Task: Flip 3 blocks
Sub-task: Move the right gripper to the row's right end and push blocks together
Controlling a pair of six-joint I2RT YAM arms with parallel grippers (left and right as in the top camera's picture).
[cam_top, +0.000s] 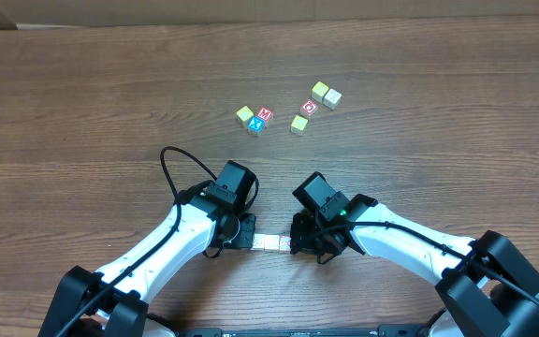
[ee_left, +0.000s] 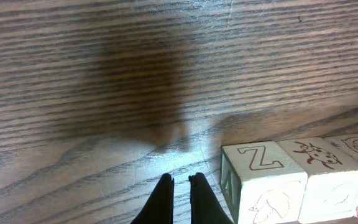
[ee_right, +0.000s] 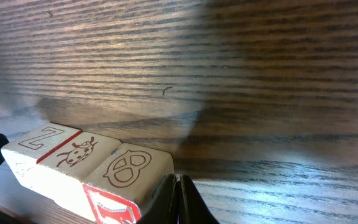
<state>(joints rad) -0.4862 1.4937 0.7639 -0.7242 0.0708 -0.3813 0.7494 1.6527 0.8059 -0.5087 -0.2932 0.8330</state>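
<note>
Three blocks [cam_top: 269,242] sit in a touching row on the desk [cam_top: 110,94], between our left end effector [ee_left: 181,182] and right end effector [ee_right: 176,186], both pinched together, empty. Likely light, rigid, smooth wood; we'd grip opposite flat faces, one at a time.

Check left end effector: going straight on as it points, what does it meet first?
Likely just bare tabletop. The left end effector, shut, points alongside the Z block, not at it; nothing else lies ahead in its wrist view.
</note>
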